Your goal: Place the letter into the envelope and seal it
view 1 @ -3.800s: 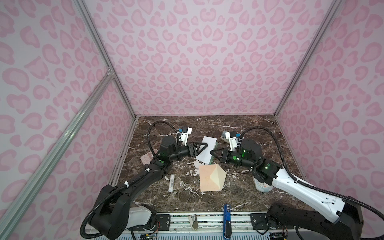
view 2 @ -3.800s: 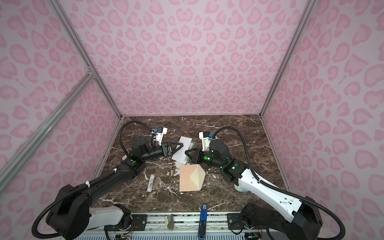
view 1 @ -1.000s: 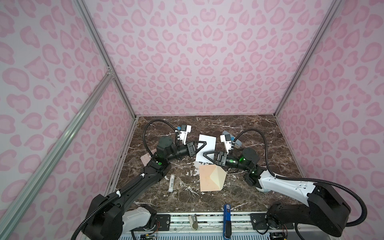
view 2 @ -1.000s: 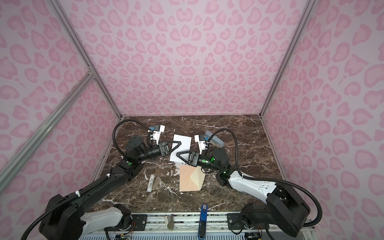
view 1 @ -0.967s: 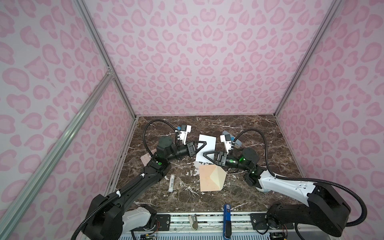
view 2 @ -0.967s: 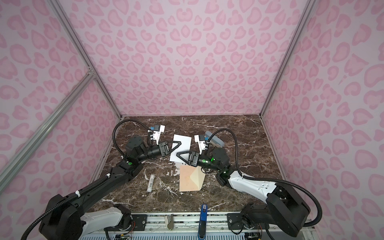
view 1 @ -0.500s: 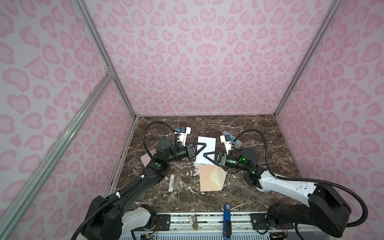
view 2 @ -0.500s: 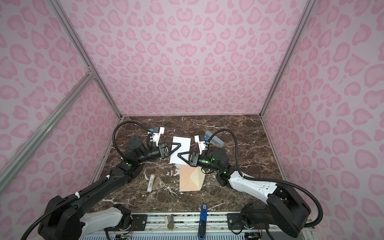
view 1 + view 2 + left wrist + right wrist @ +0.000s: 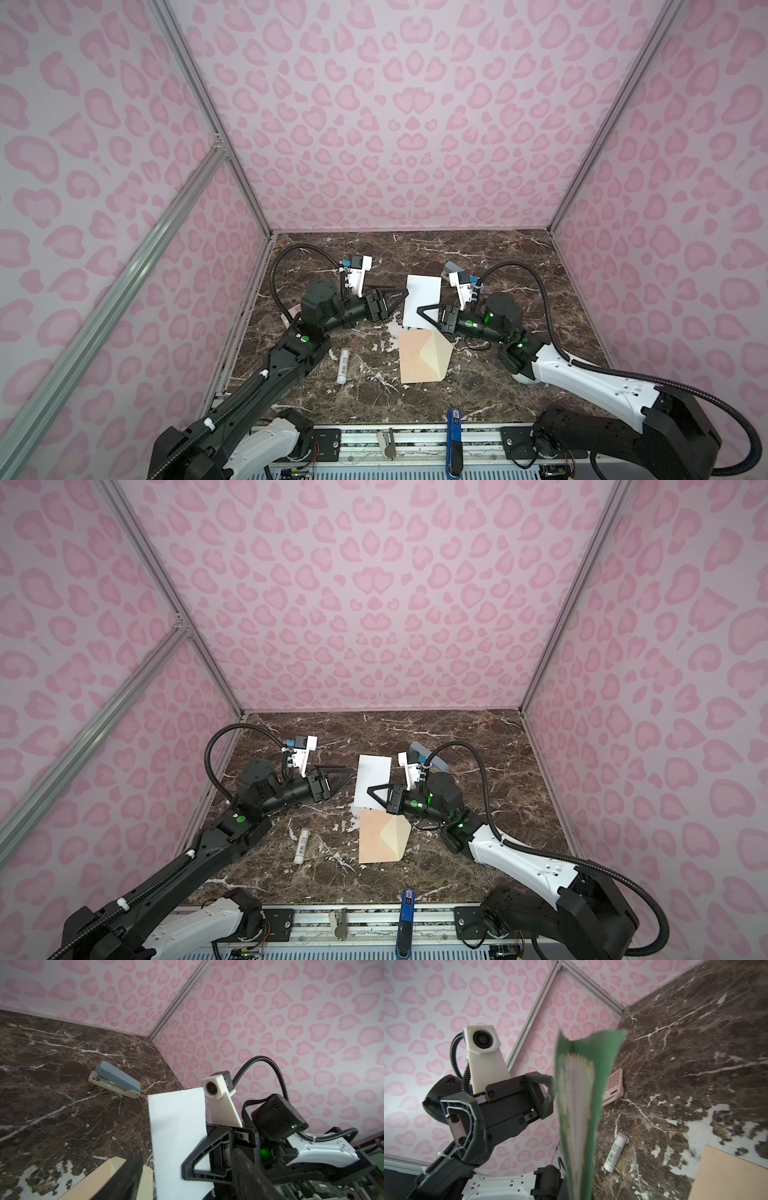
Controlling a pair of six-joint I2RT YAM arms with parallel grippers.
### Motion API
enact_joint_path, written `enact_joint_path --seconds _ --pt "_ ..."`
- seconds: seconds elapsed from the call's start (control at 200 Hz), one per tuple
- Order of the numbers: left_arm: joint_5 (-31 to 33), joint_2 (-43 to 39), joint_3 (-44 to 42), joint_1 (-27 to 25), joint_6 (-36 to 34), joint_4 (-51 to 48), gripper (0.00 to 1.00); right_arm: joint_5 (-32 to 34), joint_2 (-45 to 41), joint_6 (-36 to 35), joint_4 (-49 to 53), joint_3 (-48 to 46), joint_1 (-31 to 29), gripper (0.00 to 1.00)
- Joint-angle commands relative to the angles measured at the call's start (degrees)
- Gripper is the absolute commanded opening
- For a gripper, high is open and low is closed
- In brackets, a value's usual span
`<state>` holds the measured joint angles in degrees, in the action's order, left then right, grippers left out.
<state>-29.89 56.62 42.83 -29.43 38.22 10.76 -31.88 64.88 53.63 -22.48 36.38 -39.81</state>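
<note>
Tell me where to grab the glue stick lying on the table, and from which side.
Grip the glue stick across its middle, coming straight down from above. It lies on its side, a slim cylinder with bare table along both long sides, so jaws can likely straddle its width.

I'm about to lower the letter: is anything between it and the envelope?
Nothing visible. The right tool holds the letter upright at the envelope's far edge. The open left tool is beside the letter, not under it; the glue stick lies well aside.
</note>
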Motion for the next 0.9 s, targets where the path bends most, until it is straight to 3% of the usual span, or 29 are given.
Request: enact_joint_path --seconds 0.0,0.08,0.18,0.485,0.78,0.895 --pt "12.3 -3.0 1.7 0.0 -8.1 -17.3 0.71 6.3 -2.8 -8.4 16.8 1.3 0.1 0.0" --pt "16.7 -4.4 1.7 0.0 -9.9 -23.6 0.71 10.5 -4.5 -11.5 24.0 1.7 0.1 0.0" --pt "16.7 -4.3 -0.4 0.0 -9.6 -26.0 0.69 13.7 -5.3 -13.5 27.9 0.1 0.1 0.0" --pt "12.7 2.0 -7.6 -3.9 -5.4 -17.9 0.62 14.4 -1.9 -15.5 26.2 -5.7 0.1 0.0" --pt "11.5 13.5 -8.2 -8.7 -2.5 -10.8 0.55 14.6 2.8 -15.9 26.5 -6.7 0.1 0.0" --pt "11.4 17.0 -7.9 -10.0 -1.6 -8.3 0.48 15.5 3.5 -16.3 26.7 -7.1 0.0 0.0"
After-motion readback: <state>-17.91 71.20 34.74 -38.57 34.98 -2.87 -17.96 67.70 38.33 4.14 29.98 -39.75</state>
